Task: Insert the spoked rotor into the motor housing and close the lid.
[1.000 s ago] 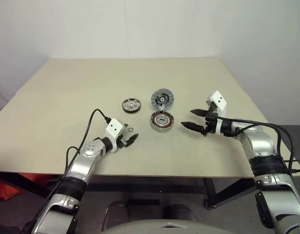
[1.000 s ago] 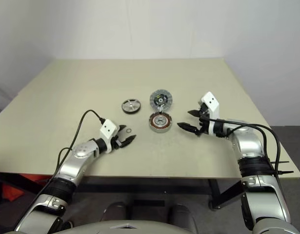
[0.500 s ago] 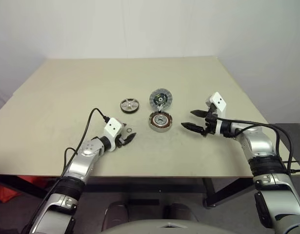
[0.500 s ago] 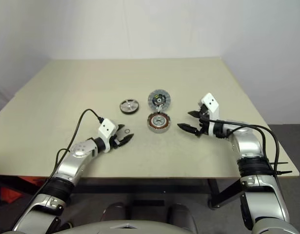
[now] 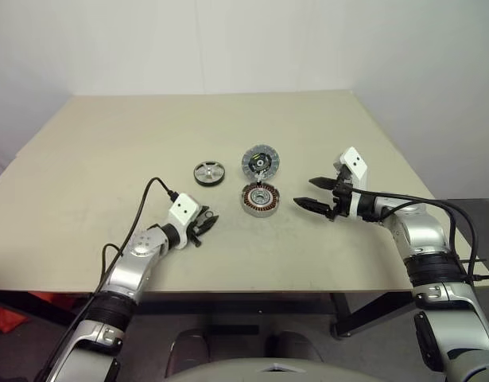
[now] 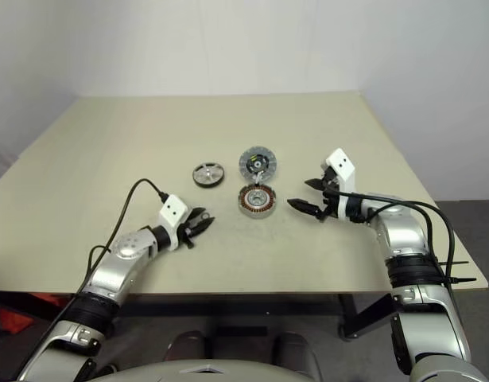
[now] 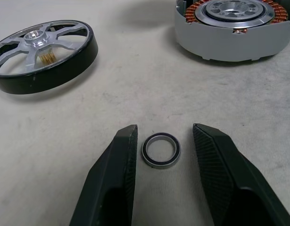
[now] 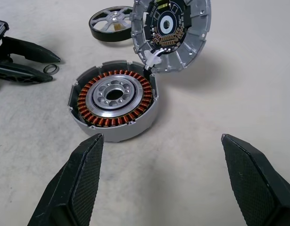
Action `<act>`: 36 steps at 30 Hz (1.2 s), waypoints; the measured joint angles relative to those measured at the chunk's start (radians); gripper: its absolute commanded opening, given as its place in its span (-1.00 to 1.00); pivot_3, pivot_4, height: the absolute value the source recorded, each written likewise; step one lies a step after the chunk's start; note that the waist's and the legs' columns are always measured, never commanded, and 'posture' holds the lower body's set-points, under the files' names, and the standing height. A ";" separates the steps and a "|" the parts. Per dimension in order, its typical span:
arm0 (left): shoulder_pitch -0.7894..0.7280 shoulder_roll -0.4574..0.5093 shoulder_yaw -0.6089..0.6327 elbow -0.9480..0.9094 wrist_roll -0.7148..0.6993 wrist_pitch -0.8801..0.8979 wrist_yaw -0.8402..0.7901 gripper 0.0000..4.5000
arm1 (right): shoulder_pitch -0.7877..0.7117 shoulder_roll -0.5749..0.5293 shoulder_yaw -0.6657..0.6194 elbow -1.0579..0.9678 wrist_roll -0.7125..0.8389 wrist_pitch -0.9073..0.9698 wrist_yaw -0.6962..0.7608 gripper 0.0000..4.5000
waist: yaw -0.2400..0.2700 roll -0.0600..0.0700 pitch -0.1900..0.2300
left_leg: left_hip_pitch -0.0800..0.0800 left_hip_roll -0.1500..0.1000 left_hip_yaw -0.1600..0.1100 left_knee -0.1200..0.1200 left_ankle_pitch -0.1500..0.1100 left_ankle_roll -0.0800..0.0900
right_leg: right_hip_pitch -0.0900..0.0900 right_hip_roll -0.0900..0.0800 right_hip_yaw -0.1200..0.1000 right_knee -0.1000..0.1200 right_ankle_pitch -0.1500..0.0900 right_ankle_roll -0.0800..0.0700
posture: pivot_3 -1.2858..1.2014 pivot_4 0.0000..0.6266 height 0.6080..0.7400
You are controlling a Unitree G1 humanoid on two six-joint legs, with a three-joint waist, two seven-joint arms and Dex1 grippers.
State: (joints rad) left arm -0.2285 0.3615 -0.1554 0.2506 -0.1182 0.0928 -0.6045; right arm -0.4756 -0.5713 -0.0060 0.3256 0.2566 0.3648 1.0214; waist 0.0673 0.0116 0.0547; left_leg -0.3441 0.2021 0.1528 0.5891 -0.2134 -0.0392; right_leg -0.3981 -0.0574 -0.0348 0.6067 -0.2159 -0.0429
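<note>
1. Lying flat on the table (image 5: 85,159), spoked face up and axle vertical, the rotor (image 5: 209,173) sits left of the lid (image 5: 261,160) and apart from it.
2. The left gripper (image 7: 160,155) rests low on the table near the front edge, fingers (image 7: 117,165) partly open either side of a small dark ring (image 7: 161,150); a narrow gap shows on each side, nothing gripped.
3. The housing (image 8: 114,99) lies flat, open side up, just in front of the lid; copper windings circle a silver hub. No rotor is in it.
4. The lid stands tilted behind the housing, circuit face toward the right gripper, joined to the housing by a short white lead.
5. The right gripper (image 5: 318,193), right of the housing, is wide open and empty.
6. Table: plain beige, against a white wall (image 5: 228,40).
</note>
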 measured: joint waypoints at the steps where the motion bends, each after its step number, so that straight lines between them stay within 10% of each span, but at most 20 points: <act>1: 0.012 0.009 0.002 -0.015 -0.001 0.002 0.002 -0.15 | 0.000 0.000 0.000 -0.011 0.000 0.006 -0.001 1.00 | -0.002 0.000 0.000 | 0.001 0.000 0.000 -0.002 0.000 0.000 | -0.001 0.000 0.000 0.000 0.000 0.000 | 0.03 -1.00 1.00; 18: 0.044 0.026 0.019 -0.043 -0.013 0.008 0.021 -0.15 | -0.005 0.000 0.000 -0.021 0.000 0.012 0.001 1.00 | -0.022 0.001 -0.001 | 0.003 0.000 0.002 -0.011 0.003 -0.005 | -0.002 0.001 0.000 0.000 0.001 -0.002 | 0.03 -1.00 1.00; 24: 0.044 0.026 0.019 -0.038 -0.012 0.007 0.026 -0.69 | -0.005 0.000 0.000 -0.021 0.000 0.013 0.001 1.00 | -0.024 0.001 -0.001 | 0.004 0.000 0.001 -0.011 0.004 -0.007 | -0.002 0.001 -0.001 0.000 0.001 -0.002 | 0.03 -1.00 1.00; 36: 0.044 0.026 0.021 -0.037 -0.013 0.006 0.034 -0.69 | -0.018 0.000 0.000 0.016 -0.001 -0.006 0.002 1.00 | -0.024 0.001 -0.001 | 0.005 0.000 0.001 -0.011 0.005 -0.008 | -0.002 0.002 0.000 0.000 0.001 -0.002 | 0.03 -1.00 1.00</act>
State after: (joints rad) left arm -0.1841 0.3874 -0.1346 0.2137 -0.1307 0.0990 -0.5703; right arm -0.4934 -0.5714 -0.0060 0.3414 0.2554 0.3590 1.0231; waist 0.0434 0.0122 0.0535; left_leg -0.3396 0.2026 0.1543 0.5781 -0.2087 -0.0467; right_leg -0.4005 -0.0558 -0.0353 0.6066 -0.2153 -0.0446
